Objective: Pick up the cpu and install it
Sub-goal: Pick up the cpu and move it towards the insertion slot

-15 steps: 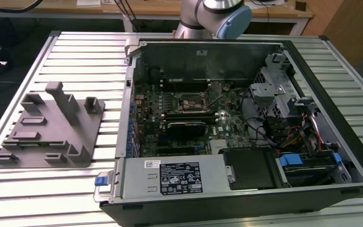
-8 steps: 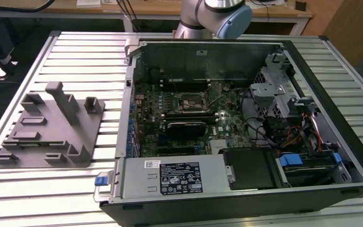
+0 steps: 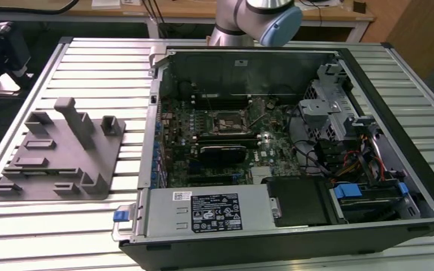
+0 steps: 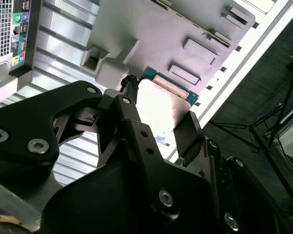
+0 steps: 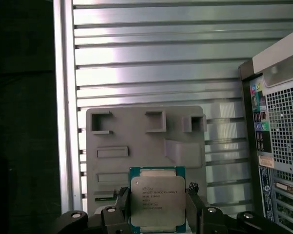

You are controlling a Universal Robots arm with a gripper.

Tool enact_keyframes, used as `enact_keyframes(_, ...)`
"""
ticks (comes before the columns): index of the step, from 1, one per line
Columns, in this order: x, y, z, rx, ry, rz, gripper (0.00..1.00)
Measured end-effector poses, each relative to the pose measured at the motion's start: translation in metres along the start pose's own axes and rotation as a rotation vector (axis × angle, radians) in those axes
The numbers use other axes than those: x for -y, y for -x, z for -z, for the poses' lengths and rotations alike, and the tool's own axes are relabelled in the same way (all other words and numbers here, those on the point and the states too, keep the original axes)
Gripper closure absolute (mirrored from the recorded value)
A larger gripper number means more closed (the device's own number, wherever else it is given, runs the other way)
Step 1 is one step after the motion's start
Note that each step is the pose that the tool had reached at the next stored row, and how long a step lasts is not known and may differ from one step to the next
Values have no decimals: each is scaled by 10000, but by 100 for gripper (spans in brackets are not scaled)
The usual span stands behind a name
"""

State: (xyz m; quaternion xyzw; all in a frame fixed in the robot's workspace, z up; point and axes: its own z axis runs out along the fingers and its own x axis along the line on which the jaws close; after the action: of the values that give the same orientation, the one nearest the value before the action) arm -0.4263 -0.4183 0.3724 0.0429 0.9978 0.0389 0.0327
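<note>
The cpu (image 5: 157, 197) has a smooth silvery metal lid over a green board edge; the end effector (image 4: 158, 114) is matt black with shiny screw heads (image 4: 166, 197). The grey fixture block (image 3: 59, 152) looks like matt plastic, the desk (image 3: 89, 68) ribbed, bright reflective metal.

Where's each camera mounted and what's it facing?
Exterior view: high, looking down on table, open computer case, grey fixture; arm shows beyond the case.
First wrist view: on the wrist, looking past the gripper, shut on the cpu, to the fixture.
Second wrist view: behind the gripper, obliquely facing cpu.
All share the fixture; wrist views also the cpu.
</note>
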Motion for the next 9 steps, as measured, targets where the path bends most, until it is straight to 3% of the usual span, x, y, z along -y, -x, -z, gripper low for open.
enact_keyframes(9,-16,193,-13,-2,-1,-1,46)
